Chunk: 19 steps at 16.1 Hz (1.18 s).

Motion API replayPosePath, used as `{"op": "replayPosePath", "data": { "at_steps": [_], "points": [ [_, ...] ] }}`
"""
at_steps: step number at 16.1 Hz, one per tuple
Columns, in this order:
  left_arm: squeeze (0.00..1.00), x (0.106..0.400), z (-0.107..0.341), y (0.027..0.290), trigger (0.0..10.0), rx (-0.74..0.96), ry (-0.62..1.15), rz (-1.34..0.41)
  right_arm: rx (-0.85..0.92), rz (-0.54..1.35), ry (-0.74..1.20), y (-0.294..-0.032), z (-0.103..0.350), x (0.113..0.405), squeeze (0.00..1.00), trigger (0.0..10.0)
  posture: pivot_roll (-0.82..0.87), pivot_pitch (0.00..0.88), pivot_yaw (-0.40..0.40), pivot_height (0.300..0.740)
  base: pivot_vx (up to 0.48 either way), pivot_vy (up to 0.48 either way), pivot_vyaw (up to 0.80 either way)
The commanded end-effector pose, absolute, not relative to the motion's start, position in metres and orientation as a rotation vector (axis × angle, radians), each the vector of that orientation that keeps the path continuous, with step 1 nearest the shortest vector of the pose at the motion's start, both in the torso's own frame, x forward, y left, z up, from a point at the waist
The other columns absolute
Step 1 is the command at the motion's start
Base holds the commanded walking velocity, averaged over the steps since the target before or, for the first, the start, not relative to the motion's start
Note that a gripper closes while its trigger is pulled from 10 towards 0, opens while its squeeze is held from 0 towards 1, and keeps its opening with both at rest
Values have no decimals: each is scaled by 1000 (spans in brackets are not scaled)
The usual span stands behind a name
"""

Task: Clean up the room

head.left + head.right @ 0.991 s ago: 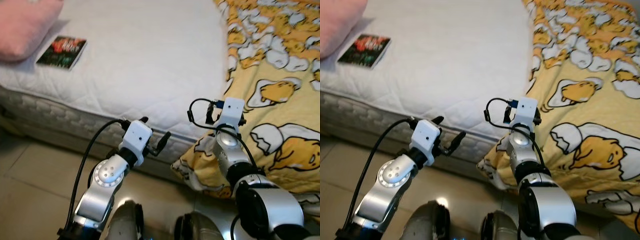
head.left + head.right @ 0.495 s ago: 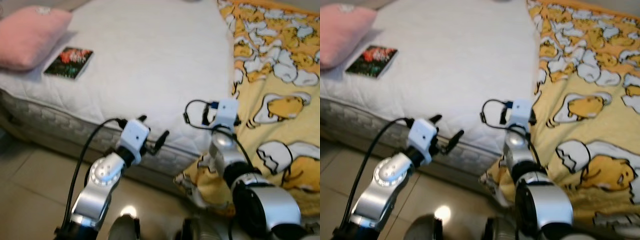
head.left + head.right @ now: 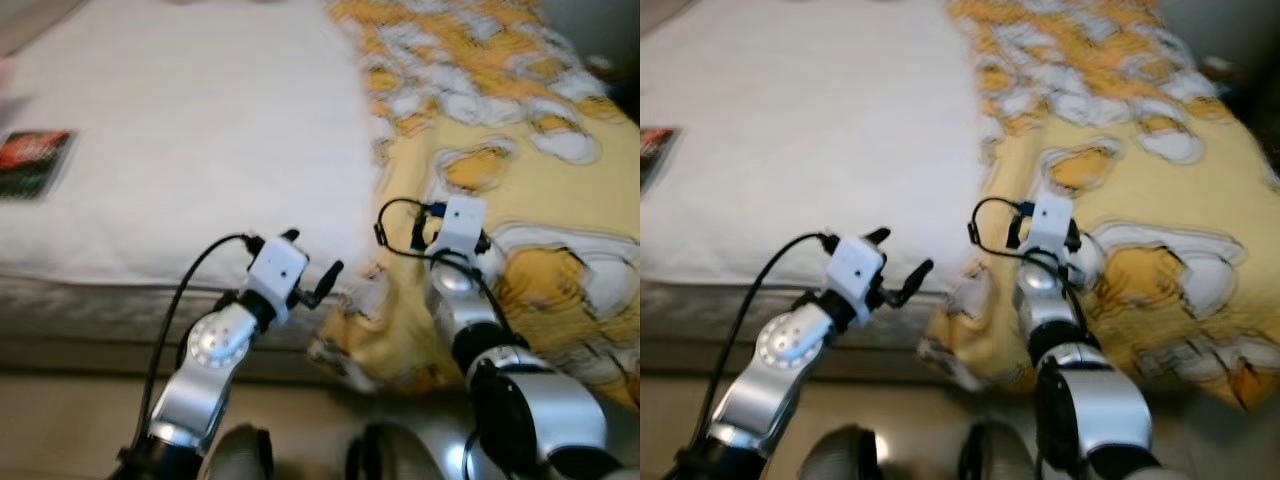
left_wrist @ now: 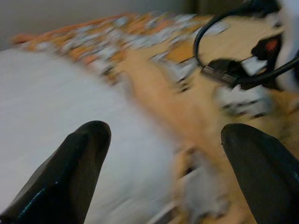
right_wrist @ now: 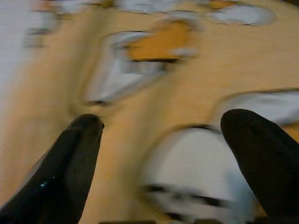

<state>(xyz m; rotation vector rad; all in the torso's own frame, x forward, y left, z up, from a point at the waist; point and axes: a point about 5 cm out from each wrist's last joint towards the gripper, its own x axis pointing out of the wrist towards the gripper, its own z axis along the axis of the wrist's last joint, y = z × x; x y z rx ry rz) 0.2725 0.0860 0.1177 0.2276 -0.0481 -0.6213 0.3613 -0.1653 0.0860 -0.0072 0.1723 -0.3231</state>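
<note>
- A white bed [image 3: 200, 150] lies ahead of my claws, a yellow blanket [image 3: 520, 170] spread over its right half.
- My left claw [image 4: 159, 168] hangs over the mattress edge, fingers wide apart, empty.
- My right claw [image 5: 163, 163] hovers just above the blanket, fingers spread, empty.
- A book [image 3: 32, 165] lies well left of both.
- I judge the blanket comes first: lower, pinch a fold near its drooping corner, then pull evenly.
</note>
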Motion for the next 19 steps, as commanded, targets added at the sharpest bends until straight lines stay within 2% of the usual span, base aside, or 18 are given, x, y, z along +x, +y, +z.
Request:
{"op": "replayPosePath", "data": {
  "at_steps": [1,6,8,13,15,19],
  "points": [
    [0,273,118,86,10000,242,-54,-628,-3,-322,165,-163,88,362,0,10000,174,90,-25,699,281,0,0],
    [0,281,129,90,10000,170,-93,-497,-33,-265,169,-157,87,363,0,10000,165,89,-26,699,461,0,0],
    [0,286,128,98,10000,113,-58,-414,-42,-204,163,-150,88,364,0,10000,168,96,-30,699,337,337,0],
    [0,286,125,102,10000,74,-11,-346,-32,-160,174,-144,87,364,0,10000,174,106,-36,699,241,389,0],
    [0,281,131,91,10000,130,-48,-466,-11,-120,182,-141,86,364,0,10000,178,112,-35,699,0,433,0],
    [0,262,137,84,10000,264,-4,-738,-34,-165,223,-154,83,364,0,10000,198,138,-23,699,0,0,0]
  ]
}}
